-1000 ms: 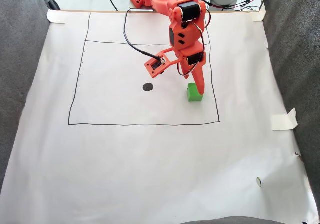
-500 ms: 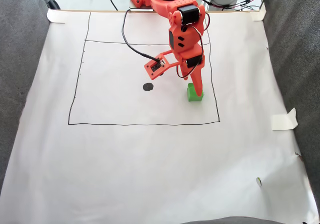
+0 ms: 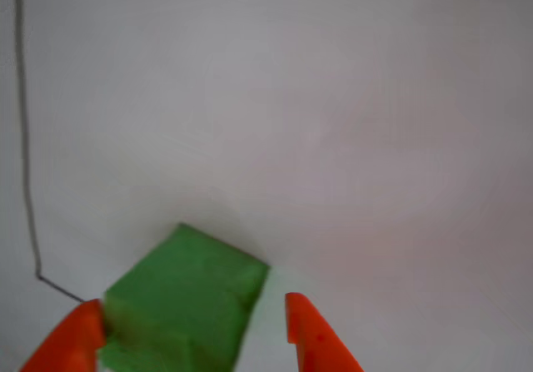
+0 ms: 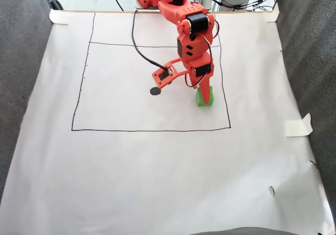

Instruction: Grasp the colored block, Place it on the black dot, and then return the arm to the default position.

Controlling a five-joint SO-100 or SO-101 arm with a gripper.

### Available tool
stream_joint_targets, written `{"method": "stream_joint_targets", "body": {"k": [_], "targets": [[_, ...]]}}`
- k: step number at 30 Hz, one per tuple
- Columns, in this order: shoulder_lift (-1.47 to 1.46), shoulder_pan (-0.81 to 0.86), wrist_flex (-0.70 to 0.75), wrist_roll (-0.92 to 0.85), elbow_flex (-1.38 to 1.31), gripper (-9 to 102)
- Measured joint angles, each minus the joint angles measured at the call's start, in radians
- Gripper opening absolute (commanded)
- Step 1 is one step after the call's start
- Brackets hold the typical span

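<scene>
The green cube (image 4: 205,98) rests on the white paper near the right line of the drawn square. The orange arm (image 4: 191,32) reaches down from the back, and its gripper (image 4: 203,91) is lowered over the cube's top. In the other view the cube (image 3: 179,301) lies between the two orange fingers. The left finger (image 3: 71,339) is against the cube's side and the right finger (image 3: 312,334) stands a small gap away, so the gripper (image 3: 190,302) is open. The black dot (image 4: 155,91) lies left of the cube, just below the arm's camera mount (image 4: 164,75).
A thin black square outline (image 4: 152,130) is drawn on the paper (image 4: 157,182). Grey fabric (image 4: 21,88) borders both sides. A tape piece (image 4: 298,125) sticks at the right edge. Cables and electronics (image 4: 241,2) sit beyond the far edge.
The arm has swung slightly left and dropped lower, bringing the fingers down around the cube. The camera mount now sits close above the dot. The cube has not moved.
</scene>
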Motion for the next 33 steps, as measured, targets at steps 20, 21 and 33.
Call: {"method": "stream_joint_targets", "body": {"k": [20,21,33], "targets": [[0.051,-0.003,0.057,0.031,0.000,0],[0.069,-0.005,0.061,0.041,0.000,0],[0.649,0.051,-0.155,0.155,0.624,0]]}}
